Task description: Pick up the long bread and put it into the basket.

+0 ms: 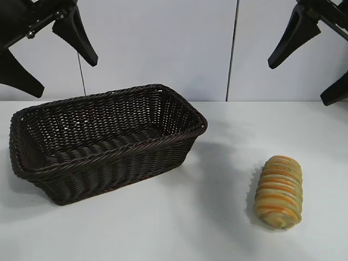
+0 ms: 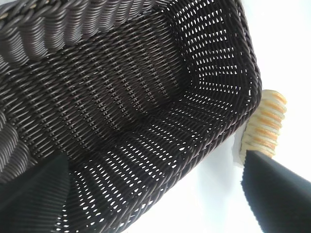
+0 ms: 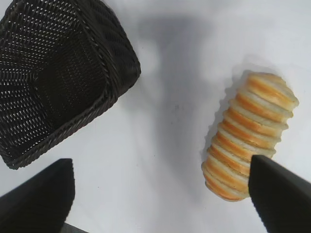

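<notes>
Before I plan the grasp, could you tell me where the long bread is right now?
In the exterior view the long bread lies on the white table at the right, apart from the basket, below the raised right gripper.

From the exterior view we face both arms, level with the tabletop (image 1: 228, 228). Each wrist view looks steeply down from close above. All three views share the basket (image 1: 109, 147) (image 2: 146, 97) (image 3: 58, 77) and the bread (image 1: 279, 191) (image 2: 267, 124) (image 3: 248, 133).

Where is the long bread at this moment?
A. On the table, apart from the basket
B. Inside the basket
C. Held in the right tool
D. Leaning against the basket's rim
A: the long bread lies on the white table, apart from the basket, which has nothing in it; both tools hang open above.
</notes>
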Motion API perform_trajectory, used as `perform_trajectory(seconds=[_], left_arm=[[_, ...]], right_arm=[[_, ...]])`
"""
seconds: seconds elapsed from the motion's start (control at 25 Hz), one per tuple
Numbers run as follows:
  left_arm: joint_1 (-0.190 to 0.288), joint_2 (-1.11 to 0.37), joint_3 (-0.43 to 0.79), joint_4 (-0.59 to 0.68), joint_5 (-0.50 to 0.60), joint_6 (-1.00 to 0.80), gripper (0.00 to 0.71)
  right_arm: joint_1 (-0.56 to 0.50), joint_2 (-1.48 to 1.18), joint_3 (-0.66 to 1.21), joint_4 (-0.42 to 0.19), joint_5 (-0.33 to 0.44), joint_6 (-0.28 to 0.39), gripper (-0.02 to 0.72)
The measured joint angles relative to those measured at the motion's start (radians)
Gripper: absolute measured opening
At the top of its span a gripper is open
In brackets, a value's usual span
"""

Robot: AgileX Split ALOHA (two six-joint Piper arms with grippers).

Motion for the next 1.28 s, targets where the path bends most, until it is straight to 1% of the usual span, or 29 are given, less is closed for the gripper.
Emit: perform_trajectory(seconds=[0.68,0.92,0.96,1.04,1.16,1.24,1.28], left_arm=[[0.000,0.000,0.000,0.000,-0.003,0.000,0.694],[0.000,0.000,0.000,0.011,-0.069,-0.002,0.694],[0.000,0.000,0.000,0.042,-0.068,-0.015,0.694],[0.000,0.000,0.000,0.147,-0.052,-0.103,0.694],[0.000,0.000,0.000,0.375,-0.012,-0.261,0.694],[0.000,0.000,0.000,0.461,0.001,-0.328,0.694],[0.000,0.001,0.000,0.482,0.005,-0.341,0.694]], right_arm=[[0.000,0.000,0.000,0.000,0.001,0.000,0.695],[0.000,0.000,0.000,0.000,0.001,0.000,0.695],[0.000,0.000,0.000,0.000,0.001,0.000,0.695],[0.000,0.000,0.000,0.000,0.001,0.000,0.695],[0.000,0.000,0.000,0.000,0.001,0.000,0.695],[0.000,0.000,0.000,0.000,0.001,0.000,0.695],[0.000,0.000,0.000,0.000,0.001,0.000,0.695]])
